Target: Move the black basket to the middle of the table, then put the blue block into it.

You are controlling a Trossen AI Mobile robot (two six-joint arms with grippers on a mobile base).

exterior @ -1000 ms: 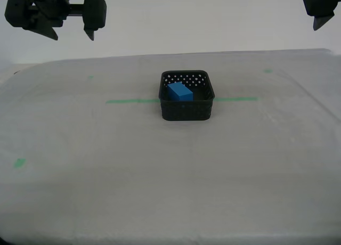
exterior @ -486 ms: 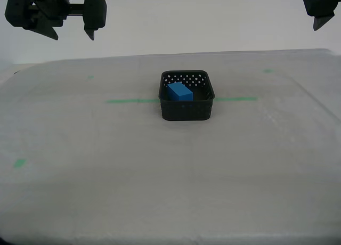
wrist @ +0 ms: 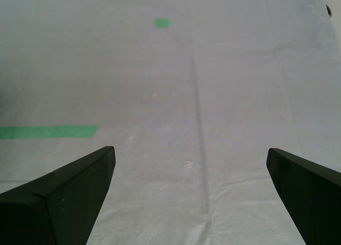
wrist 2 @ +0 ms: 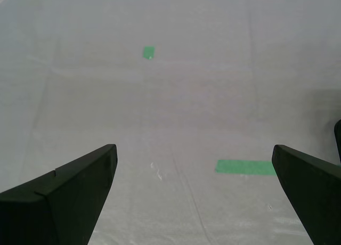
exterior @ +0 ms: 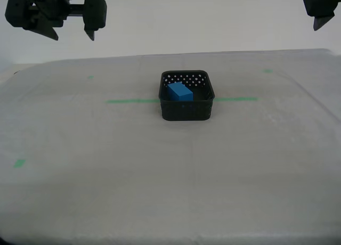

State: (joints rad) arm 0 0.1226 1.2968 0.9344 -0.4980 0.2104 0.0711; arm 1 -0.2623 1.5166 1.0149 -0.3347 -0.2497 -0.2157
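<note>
Both pincers, first (wrist: 189,194) and second (wrist 2: 192,194), gape wide and empty; blue block (exterior: 180,91) lies inside black basket (exterior: 186,111)

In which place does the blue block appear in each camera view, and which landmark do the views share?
Exterior view: the blue block lies inside the black basket, near the picture's middle.
Second wrist view: not in it.
First wrist view: not in it.
Shared landmark: the green tape line; a stretch of it shows in both wrist views.
</note>
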